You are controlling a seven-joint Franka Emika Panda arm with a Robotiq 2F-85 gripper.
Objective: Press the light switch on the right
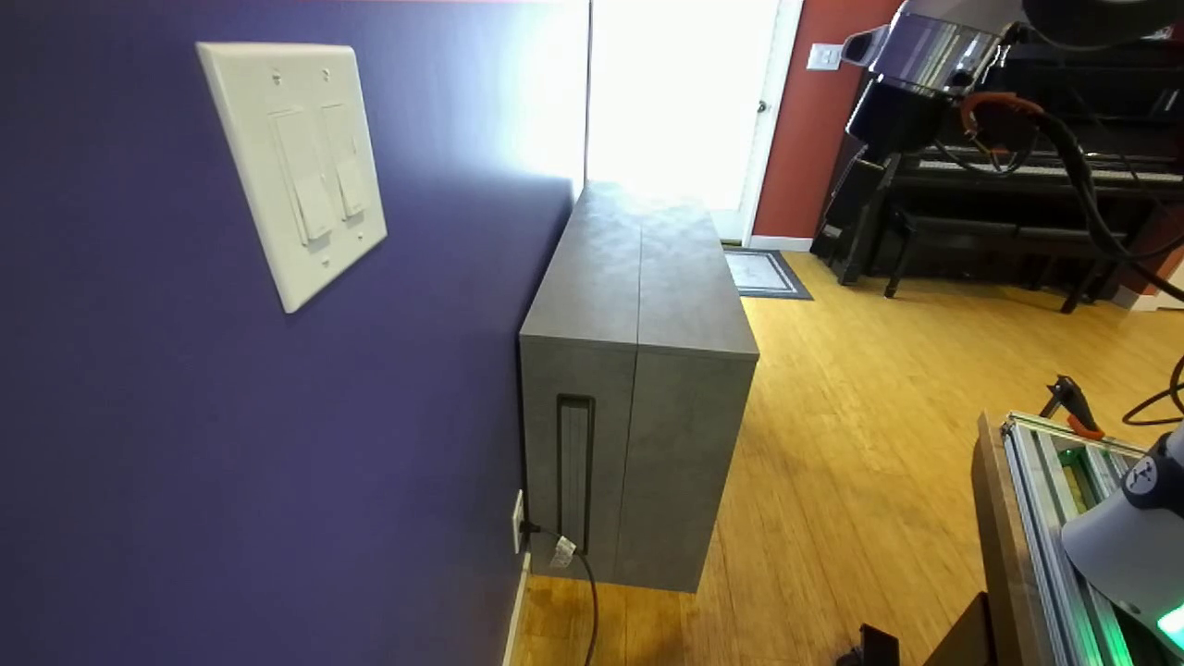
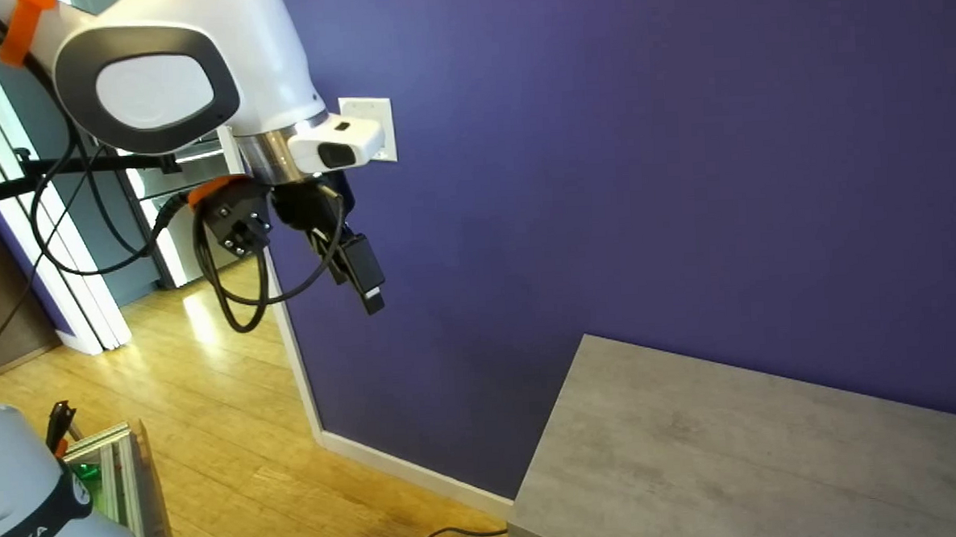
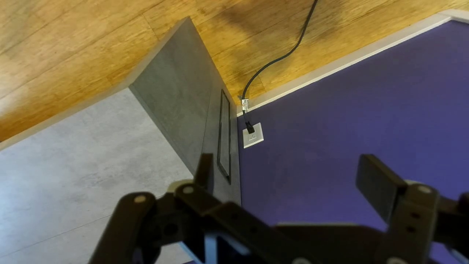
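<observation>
Wrist view showed the black two-fingered gripper [image 3: 291, 178] released, its fingers spread well apart, with purple wall [image 3: 318, 161] visible between them. In an exterior view a cream-white rectangular double wall plate [image 1: 257, 157] held the light switch [image 1: 345, 159] — the narrow white upright rocker paddle on the right — just beside its identical left-hand twin paddle [image 1: 301, 176]. The gripper was well apart from both. Something green [image 2: 89, 473], too small to name, sat inside an aluminium-profile frame [image 2: 128, 477] next to the white robot base [image 2: 19, 474], with a black-and-orange clamp [image 2: 60, 424] at one edge.

A grey stone-look cabinet [image 1: 666, 388] stood along the same wall, its inside hidden. Just beside it, a white square outlet plate [image 3: 259, 137] carried a black plug [image 3: 250, 127], and from there a black cord [image 3: 304, 30] with a white tag [image 3: 245, 104] trailed over the yellow wood floor [image 3: 91, 55].

In an exterior view a pale housing [image 2: 363, 138] on the wrist of the white arm [image 2: 271, 60] overlapped the wall plate's lower left part — the paddles could not be made out there. In an exterior view the arm was cut off at the top right, and the gripper was hard to make out against a black upright piano [image 1: 1142, 116]; glare washed out the white door [image 1: 684, 102].
</observation>
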